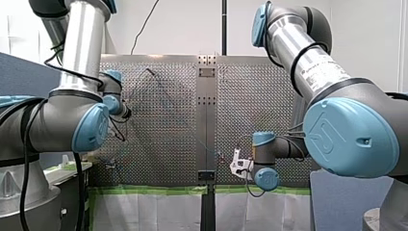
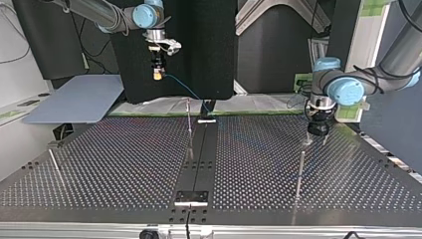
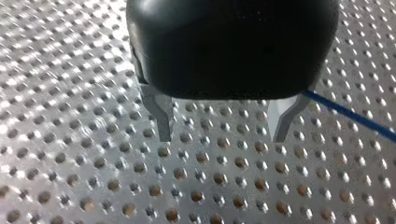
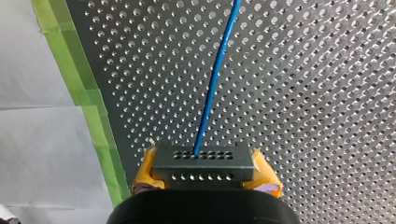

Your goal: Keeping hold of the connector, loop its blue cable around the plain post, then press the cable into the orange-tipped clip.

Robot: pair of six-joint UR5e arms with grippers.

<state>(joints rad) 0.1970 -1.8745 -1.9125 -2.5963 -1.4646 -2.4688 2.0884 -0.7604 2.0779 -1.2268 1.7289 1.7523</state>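
The perforated table (image 2: pixel 124 159) lies under both arms. My left gripper (image 3: pixel 223 137) hangs low at the top view's right, its fingers apart and holding nothing. My right gripper (image 4: pixel 205 182) is raised at the far left. The blue cable (image 4: pixel 215 79) slopes down to the table's far middle from the connector (image 4: pixel 203 161), which is clamped between its yellow pads.

Perforated table (image 2: pixel 124 159) with upright posts (image 2: pixel 300 174)

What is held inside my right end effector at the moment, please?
A dark connector sits clamped between the right end effector's yellow pads, its blue cable running out over the perforated table. The end effector's black body hides the connector's rear.
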